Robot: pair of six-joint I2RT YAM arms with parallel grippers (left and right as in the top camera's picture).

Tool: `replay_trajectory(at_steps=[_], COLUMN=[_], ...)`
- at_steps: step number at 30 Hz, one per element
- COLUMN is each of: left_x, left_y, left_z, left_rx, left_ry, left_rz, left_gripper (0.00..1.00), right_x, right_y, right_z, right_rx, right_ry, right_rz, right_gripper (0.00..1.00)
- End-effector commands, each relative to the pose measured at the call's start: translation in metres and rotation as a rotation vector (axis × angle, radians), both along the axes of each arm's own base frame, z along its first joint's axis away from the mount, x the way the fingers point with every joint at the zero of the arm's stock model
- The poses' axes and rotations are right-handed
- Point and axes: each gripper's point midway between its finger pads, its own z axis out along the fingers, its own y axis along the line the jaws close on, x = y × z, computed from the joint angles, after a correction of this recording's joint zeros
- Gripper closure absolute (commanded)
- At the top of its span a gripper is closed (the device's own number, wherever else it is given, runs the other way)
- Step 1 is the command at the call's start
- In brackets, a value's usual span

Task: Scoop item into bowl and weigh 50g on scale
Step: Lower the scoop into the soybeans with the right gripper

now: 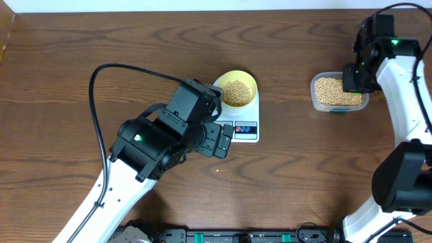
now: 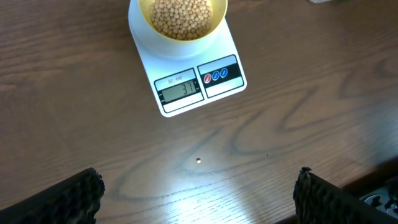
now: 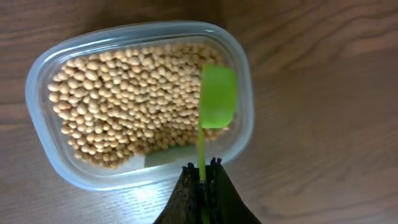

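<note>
Left gripper (image 2: 199, 186): fingers wide apart, bare table (image 2: 280, 143) right in front. One stray bean (image 2: 198, 160) sits in the lane between the fingers. Further ahead the scale (image 2: 186, 87) blocks the straight line, with the bowl (image 1: 250, 81) stacked on it. Open wood on either side of the scale.

Right gripper (image 3: 202, 180): clamped on green spoon (image 3: 217, 96), which hangs over the tub (image 3: 37, 93). Tub wall is close on the spoon's right, and beans (image 3: 124, 99) spread wide to its left. Outside that wall is free table. There's an open strip between tub and scale.
</note>
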Motion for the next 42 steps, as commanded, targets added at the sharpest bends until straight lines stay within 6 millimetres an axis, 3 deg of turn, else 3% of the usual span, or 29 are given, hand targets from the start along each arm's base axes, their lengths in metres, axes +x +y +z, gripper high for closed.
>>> replay_trajectory(at_steps=[1, 9, 19, 26, 42], left_x=[0.001, 0.001, 0.001, 0.001, 0.001], left_y=[0.001, 0.001, 0.001, 0.001, 0.001], left_z=[0.009, 0.009, 0.009, 0.009, 0.009], left_rx=[-0.013, -0.013, -0.013, -0.013, -0.013], left_ry=[-0.026, -0.027, -0.026, -0.026, -0.026], left_rz=[-0.001, -0.001, -0.001, -0.001, -0.001], left_gripper=[0.00, 0.00, 0.00, 0.00, 0.00], right_x=[-0.001, 0.001, -0.004, -0.004, -0.001], right_y=[0.014, 0.025, 0.041, 0.058, 0.037], right_z=[-0.014, -0.023, -0.045, -0.044, -0.028], right_rx=[0.009, 0.035, 0.189, 0.344, 0.699], right_ry=[0.002, -0.012, 0.030, 0.030, -0.036], right_rz=[0.017, -0.010, -0.050, -0.041, -0.141], right_gripper=[0.99, 0.99, 0.99, 0.99, 0.99])
